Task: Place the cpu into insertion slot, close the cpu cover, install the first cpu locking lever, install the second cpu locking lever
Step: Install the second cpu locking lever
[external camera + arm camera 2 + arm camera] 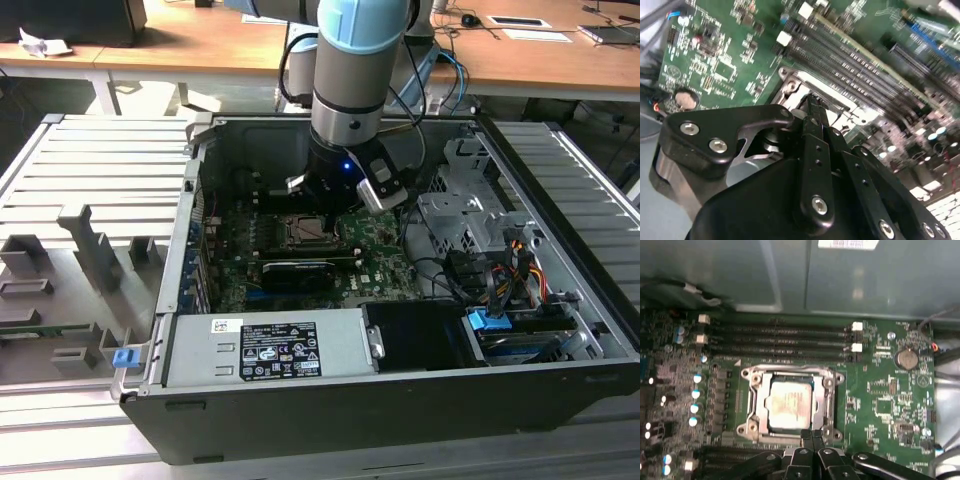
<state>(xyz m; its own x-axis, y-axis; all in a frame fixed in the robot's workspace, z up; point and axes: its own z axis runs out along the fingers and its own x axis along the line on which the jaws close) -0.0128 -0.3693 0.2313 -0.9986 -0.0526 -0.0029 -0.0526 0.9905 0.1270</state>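
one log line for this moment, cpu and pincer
cpu: seated in socket | cpu cover: closed around it | pincer: shut, at socket edge, holding nothing

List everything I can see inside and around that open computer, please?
cpu: one, silvery-grey, seated in the socket.
cpu cover: one, silvery frame, down around the chip.
motherboard: one, green, on the case floor.
coin battery: one, silver, on the board.
long card: one, black, next to the socket.
computer case: one, black, lying open.
grey tray: one, at the exterior view's left.
arm: one, silver and blue, reaching into the case.
gripper: one, black, tips at the socket's edge.
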